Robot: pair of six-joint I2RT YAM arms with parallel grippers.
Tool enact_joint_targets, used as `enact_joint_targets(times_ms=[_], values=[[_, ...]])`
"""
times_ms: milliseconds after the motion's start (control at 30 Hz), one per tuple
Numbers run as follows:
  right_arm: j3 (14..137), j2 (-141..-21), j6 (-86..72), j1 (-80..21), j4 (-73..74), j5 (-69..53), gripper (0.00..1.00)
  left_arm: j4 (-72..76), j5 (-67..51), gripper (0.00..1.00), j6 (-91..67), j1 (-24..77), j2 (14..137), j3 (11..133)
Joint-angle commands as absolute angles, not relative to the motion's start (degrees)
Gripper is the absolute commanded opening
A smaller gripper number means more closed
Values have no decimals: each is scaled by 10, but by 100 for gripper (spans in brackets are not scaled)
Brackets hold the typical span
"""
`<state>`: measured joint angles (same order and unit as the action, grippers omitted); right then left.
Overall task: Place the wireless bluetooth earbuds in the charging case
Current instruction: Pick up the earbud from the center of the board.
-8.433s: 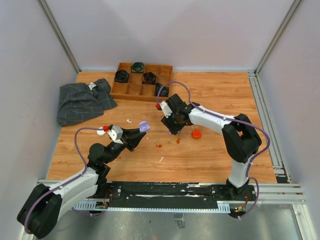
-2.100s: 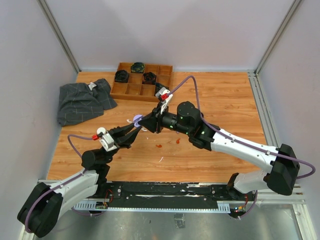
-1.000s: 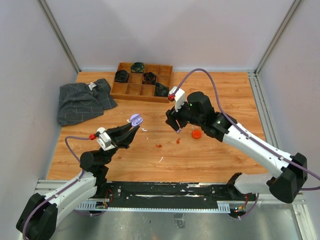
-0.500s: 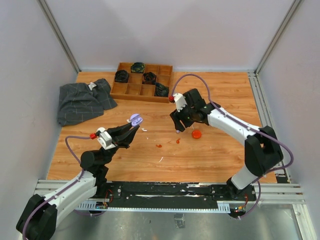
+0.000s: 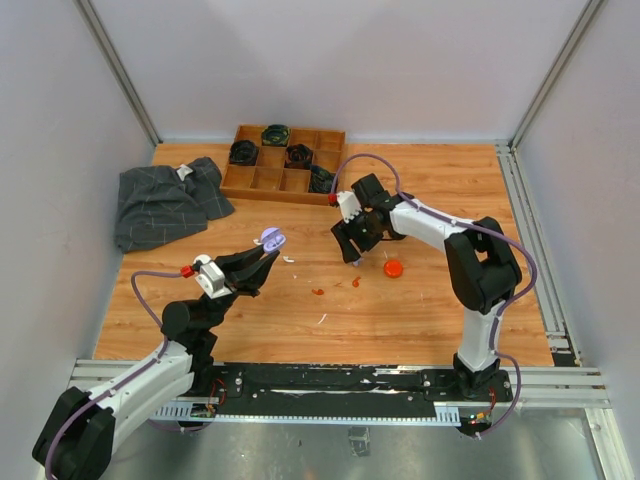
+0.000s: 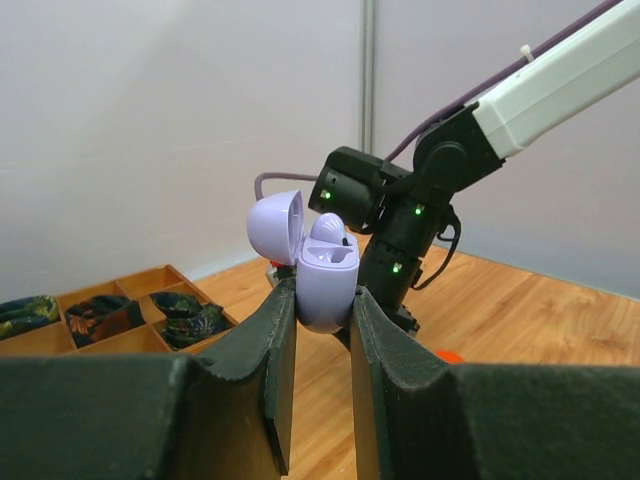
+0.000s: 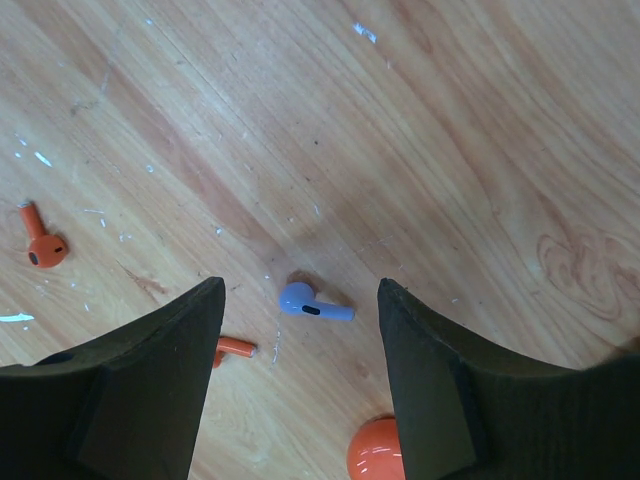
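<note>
Lilac charging case [image 6: 325, 285], lid flipped open, pinched upright in the clenched left gripper [image 6: 322, 302]; one lilac earbud [image 6: 328, 228] seated inside. Second lilac earbud [image 7: 312, 303] lying on the worktop [image 5: 430, 300] below the released, spread right gripper [image 7: 300, 292], untouched. Nearby, an orange earbud [image 7: 42, 245]; another orange earbud [image 7: 235, 349] half hidden behind a finger. Orange case [image 7: 375, 455] cut off by the frame edge. Wooden tray [image 5: 262, 187] at the back, dark contents hard to make out.
</note>
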<state>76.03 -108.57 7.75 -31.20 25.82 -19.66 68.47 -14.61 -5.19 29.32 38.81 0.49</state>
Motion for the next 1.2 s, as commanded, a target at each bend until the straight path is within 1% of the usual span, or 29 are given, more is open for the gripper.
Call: enact_joint_targets(times_ms=[0,200,600,733,833,967,1167], values=[[781,-1112,82,-305,296,-202,64,701,-139,0,-50,289,379,-74],[780,-1125,72,-305,322,-198,62,702,-143,0,-53,289,377,-73],[757,-1111,61,-310,350,-222,54,698,-144,0,-54,289,371,-72],[761,-1111,56,-318,360,-221,53,699,-146,0,-54,289,371,-72],[766,-1102,50,-324,368,-200,53,699,-145,0,-55,289,371,-72],[792,-1097,55,-336,392,-127,51,699,-145,0,-56,289,373,-72],[852,-1123,83,-362,430,-75,50,700,-147,0,-56,289,375,-71]])
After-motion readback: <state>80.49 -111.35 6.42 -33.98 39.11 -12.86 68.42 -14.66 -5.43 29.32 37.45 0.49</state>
